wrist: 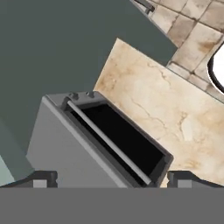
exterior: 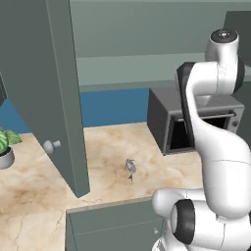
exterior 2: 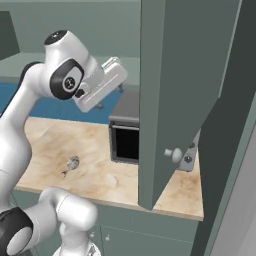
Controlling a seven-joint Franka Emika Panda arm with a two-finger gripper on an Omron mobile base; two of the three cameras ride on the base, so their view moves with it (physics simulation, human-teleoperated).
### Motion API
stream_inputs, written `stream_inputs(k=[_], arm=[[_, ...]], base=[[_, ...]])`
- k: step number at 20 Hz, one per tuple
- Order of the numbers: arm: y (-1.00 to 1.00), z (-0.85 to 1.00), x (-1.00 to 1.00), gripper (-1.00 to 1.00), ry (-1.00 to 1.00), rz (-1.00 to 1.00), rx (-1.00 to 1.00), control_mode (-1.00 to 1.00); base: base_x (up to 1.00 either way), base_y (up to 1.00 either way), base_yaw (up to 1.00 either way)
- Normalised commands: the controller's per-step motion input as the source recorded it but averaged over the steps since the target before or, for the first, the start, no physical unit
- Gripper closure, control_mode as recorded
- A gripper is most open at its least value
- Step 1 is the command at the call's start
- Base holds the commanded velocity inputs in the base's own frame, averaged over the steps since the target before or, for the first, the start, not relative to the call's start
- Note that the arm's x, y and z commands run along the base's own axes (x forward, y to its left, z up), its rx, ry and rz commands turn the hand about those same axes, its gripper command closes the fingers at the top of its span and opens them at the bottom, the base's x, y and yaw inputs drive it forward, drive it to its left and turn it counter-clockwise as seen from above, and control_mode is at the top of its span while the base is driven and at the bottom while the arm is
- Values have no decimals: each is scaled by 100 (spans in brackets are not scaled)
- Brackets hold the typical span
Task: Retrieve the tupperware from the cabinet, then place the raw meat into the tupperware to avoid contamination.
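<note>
Plainly hung high with the gripper, above the microwave at the back of the worktop, jaws spread as wide as could be and nothing between them. Looked down from the hand onto the microwave's grey top and dark door window, fingertips well apart at either side. Found the raw meat lying alone near the worktop's middle, closer to the front edge than to the back wall, well apart from the microwave. Found the cabinet open, one door swung out over the worktop left of the meat with its knob showing, another door standing out in front of the microwave's right end. Could not tell where the tupperware sat: too little of the cabinet's inside on show from either base camera. Judged the fetching step as not yet done. Risked clipping a door's free edge or lower corner on the way in, both hanging well above the worktop, or scraping the forearm along the microwave's top if swung across flat. Risked too a blind reach onto the shelf, pushing the box back or off it. Had open room between the two doors and above the meat; little at the worktop's left edge, where a potted plant stood beyond the left door.
</note>
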Motion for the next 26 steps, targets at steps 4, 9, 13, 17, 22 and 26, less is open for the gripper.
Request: stream_inputs(k=[4, 9, 13, 17, 22, 26], arm=[[-16, 12, 40, -100, -1, -25, -28, -100], [-14, 48, 35, -100, -3, -15, -22, -100], [-9, 42, 6, -100, -2, -1, -11, -100], [-15, 2, 4, -100, 1, 0, 0, -100], [-15, -9, 22, -100, -4, 2, 0, -100], [-16, -30, 16, -100, -15, 2, -2, -100]], base=[[0, 0, 0], [0, 0, 0], [0, 0, 0], [0, 0, 0], [0, 0, 0], [0, 0, 0]])
